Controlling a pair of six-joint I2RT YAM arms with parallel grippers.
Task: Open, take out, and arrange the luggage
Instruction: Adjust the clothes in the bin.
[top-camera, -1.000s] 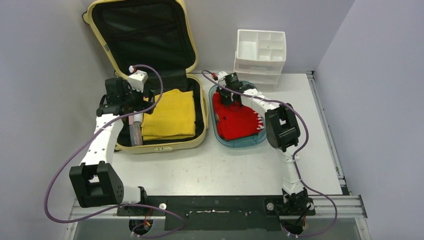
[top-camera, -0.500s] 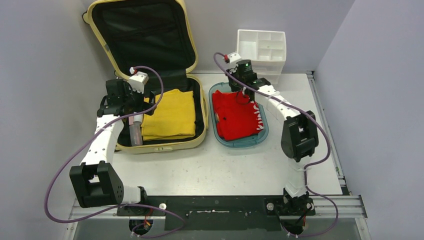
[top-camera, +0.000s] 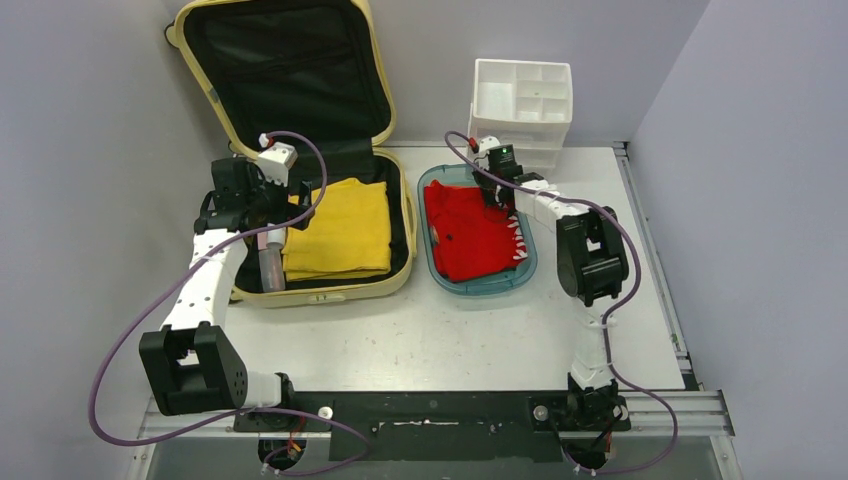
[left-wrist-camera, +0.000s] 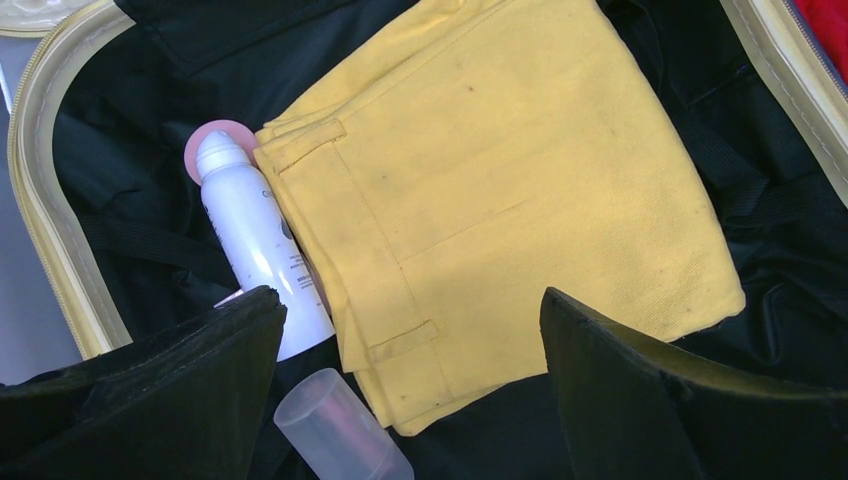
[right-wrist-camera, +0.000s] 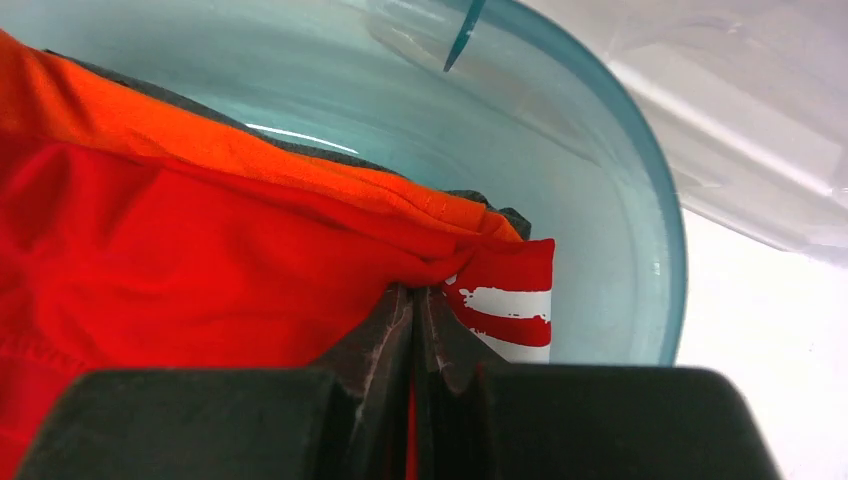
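- Top view: found the luggage (top-camera: 330, 292) at 11 o'clock on the table (top-camera: 430, 330), lid raised, lower shell lying flat and holding a folded yellow cloth (top-camera: 340, 230), with a white spray bottle (top-camera: 270, 262) along its 9 o'clock side.
- Same view: located the left gripper (top-camera: 258, 215) above that 9 o'clock side, within the luggage outline. Located the right gripper (top-camera: 497, 185) over the teal tray (top-camera: 525, 275) at 1 o'clock, with the luggage well apart at its 9 o'clock.
- Left wrist view: recorded the left gripper (left-wrist-camera: 410, 310) with jaws spread wide and nothing held. Noted the spray bottle (left-wrist-camera: 255, 240) touching the edge of the yellow cloth (left-wrist-camera: 500, 180), and a clear cap (left-wrist-camera: 340, 425) lying loose at 6 o'clock.
- Risk judged: closing here likely to catch the cloth edge along with the bottle, or to roll the round bottle aside.
- Right wrist view: recorded the right gripper (right-wrist-camera: 415, 300) with jaws pressed together, empty and pressing on the red garment (right-wrist-camera: 200, 260) near the tray rim (right-wrist-camera: 660, 250) at 3 o'clock.
- Risk judged: lifting now likely to leave the garment in the tray.
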